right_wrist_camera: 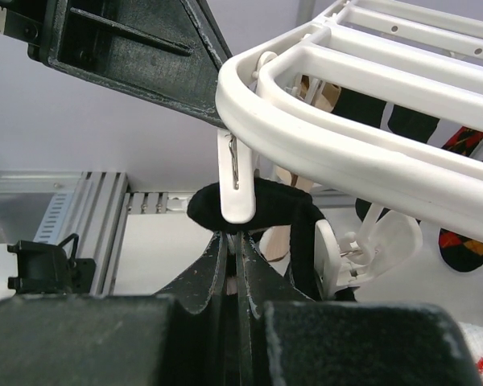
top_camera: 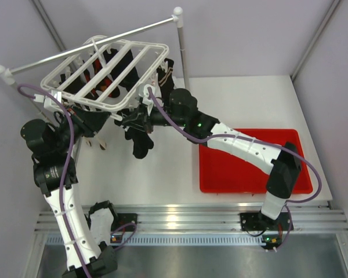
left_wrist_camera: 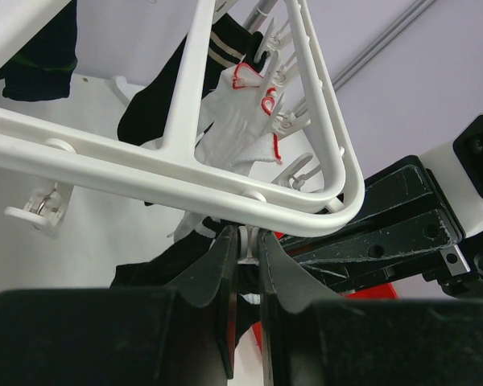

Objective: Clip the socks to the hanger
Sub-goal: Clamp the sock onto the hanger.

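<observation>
White tabletop (top_camera: pixel 174 174) beneath slatted plastic hanger (top_camera: pixel 87 98)

Pale lilac-grey wall panels (top_camera: pixel 249 35) close in the space at the back and on both sides, joined at the corners by dark grey metal framing strips (top_camera: pixel 316 37), and soft, even light falls from above. A plain white flat counter (top_camera: pixel 168 174) fills the middle, with a slim grey metal rail stand (top_camera: pixel 181 52) topped with white ball ends standing at its far edge and a shallow red plastic rectangular tray (top_camera: pixel 232 174) lying on its right half. Along the near edge runs a ribbed silver aluminium rail (top_camera: pixel 185 220) with a bright glare spot, and just beyond it lies a brushed grey metal sheet (top_camera: pixel 191 260).
</observation>
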Action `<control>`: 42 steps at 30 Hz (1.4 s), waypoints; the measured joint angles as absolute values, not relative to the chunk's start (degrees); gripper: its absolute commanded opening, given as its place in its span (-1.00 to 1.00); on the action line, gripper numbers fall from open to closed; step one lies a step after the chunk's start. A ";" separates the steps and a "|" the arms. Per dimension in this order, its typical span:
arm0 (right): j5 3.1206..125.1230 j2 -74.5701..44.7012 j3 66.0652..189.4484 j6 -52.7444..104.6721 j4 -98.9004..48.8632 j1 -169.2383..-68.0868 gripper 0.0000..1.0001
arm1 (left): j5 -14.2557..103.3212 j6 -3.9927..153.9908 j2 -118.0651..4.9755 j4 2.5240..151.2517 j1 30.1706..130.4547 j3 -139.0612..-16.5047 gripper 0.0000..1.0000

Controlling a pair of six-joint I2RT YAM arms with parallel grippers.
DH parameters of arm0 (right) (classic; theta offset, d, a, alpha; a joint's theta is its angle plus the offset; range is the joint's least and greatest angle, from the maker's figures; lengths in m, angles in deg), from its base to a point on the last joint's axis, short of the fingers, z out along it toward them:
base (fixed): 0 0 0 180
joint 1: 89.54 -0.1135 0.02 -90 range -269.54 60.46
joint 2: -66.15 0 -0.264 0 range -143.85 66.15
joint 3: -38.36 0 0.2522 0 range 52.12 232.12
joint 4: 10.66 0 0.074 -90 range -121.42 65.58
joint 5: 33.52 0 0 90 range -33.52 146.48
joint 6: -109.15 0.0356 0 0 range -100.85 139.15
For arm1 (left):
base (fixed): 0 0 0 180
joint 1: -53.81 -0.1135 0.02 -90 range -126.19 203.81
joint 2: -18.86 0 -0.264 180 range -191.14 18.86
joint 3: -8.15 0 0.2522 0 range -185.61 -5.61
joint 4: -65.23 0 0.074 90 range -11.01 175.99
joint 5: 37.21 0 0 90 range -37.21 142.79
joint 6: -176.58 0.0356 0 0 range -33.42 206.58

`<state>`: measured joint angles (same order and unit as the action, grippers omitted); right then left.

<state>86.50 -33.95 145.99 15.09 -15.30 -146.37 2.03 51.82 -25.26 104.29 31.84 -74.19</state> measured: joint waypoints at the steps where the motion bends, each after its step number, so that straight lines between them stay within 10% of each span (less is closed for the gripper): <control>1: 86.48 -33.95 145.99 15.09 -15.30 -146.37 -1.00 | 2.01 51.73 -25.26 104.29 31.84 -74.19 -1.00; 27: 84.75 -33.99 146.88 16.47 -14.03 -146.37 -1.00 | 3.17 50.42 -25.13 105.62 31.84 -74.17 0.04; 34: 84.67 -33.99 147.82 16.73 -13.57 -146.37 -1.00 | 4.87 49.63 -24.38 105.76 31.84 -74.17 0.96; 42: 84.14 -33.99 147.87 15.90 -13.42 -146.37 -1.00 | 7.82 51.53 -21.10 108.79 31.84 -74.30 0.96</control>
<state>84.14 -33.99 147.87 15.90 -13.42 -146.37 7.82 51.53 -21.10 108.79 31.84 -74.30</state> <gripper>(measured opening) 0.015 0.979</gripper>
